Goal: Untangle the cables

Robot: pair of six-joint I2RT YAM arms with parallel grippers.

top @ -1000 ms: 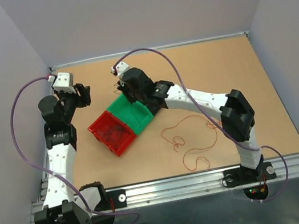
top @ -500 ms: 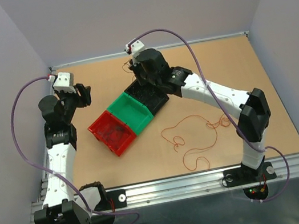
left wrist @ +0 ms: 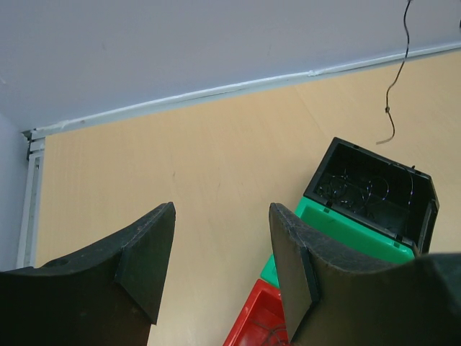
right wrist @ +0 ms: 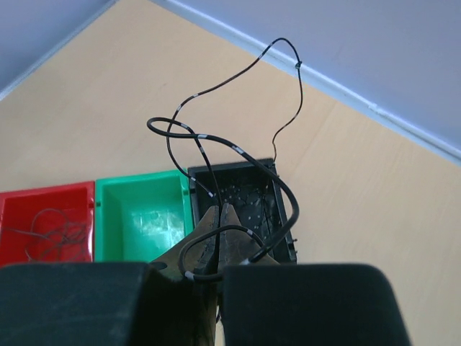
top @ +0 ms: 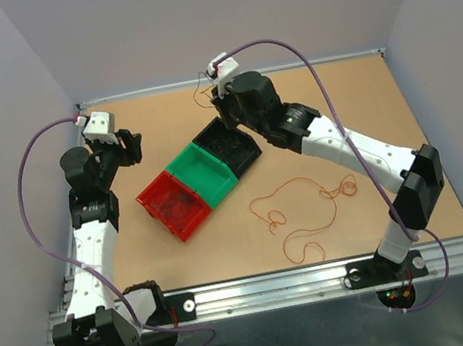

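Since the bins sit in a colour row, red bin, green bin, black bin, touching side by side near mid-table, the setup looks like a sort-by-colour job: each freed wire prob. goes to its matching box.

R arm is reaching far fwd. The right gripper has its jaws pressed together, pinching the dark wire right at the tips. That wire loops up and away from the fingers, curls springing free in the air, with the tail end hanging toward the back wall. It's held up high, directly over the black bin, so I'd judge it's lifted clear of the rest to keep it from snagging, then lined up for a drop there. Thin strands already lie in the red bin, and faint curls show inside the black one too. Contents of the green one: too faint to tell.

The orange wire lies loose on the table, well apart from the bins on the near R side, spread in open loops with a small knot-like curl. No other wire touches it, so it seems separated but not binned yet.

L arm is parked back at the L side. The left gripper has jaws spread, nothing between them, and it's aimed over bare board toward the bins. Likely it's on standby, kept out of the R arm's way.
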